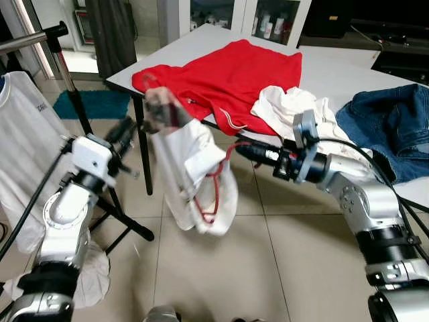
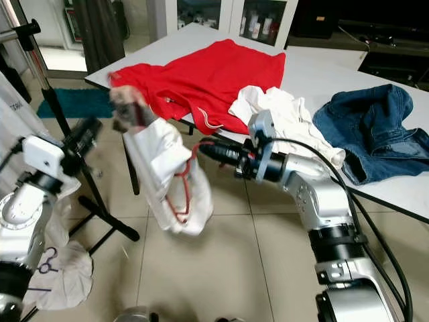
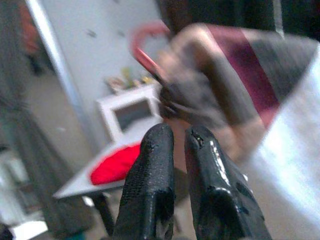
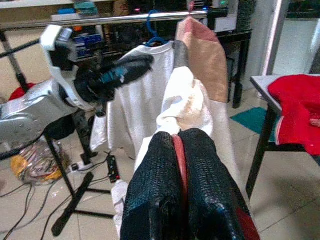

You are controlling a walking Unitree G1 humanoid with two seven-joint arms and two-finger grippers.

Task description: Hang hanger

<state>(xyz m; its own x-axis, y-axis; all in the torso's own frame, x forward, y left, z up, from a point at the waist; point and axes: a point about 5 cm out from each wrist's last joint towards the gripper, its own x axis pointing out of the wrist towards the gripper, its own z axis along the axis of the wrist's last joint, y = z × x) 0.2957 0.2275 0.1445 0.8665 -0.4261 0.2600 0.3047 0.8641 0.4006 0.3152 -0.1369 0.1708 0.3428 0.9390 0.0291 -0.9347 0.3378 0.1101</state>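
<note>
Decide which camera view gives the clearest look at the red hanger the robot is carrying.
The left eye view: the red hanger loops openly against the white garment, running to the right gripper. The right eye view shows the same. The right wrist view shows a red sliver between the fingers; the left wrist view, a blurred hook.

The scene is viewed from the head by both eye cameras, forward and down, and the same white table (image 1: 348, 70), tiled floor (image 1: 268, 261) and clothes rack (image 2: 40, 67) are shared, slightly shifted between them. The left wrist view is taken close along its black fingers (image 3: 150, 190) toward the table, with blurred cloth (image 3: 280, 150) very near. The right wrist view is directed the opposite way, toward the rack's rail (image 4: 125, 17) and the left arm (image 4: 45, 105).
</note>
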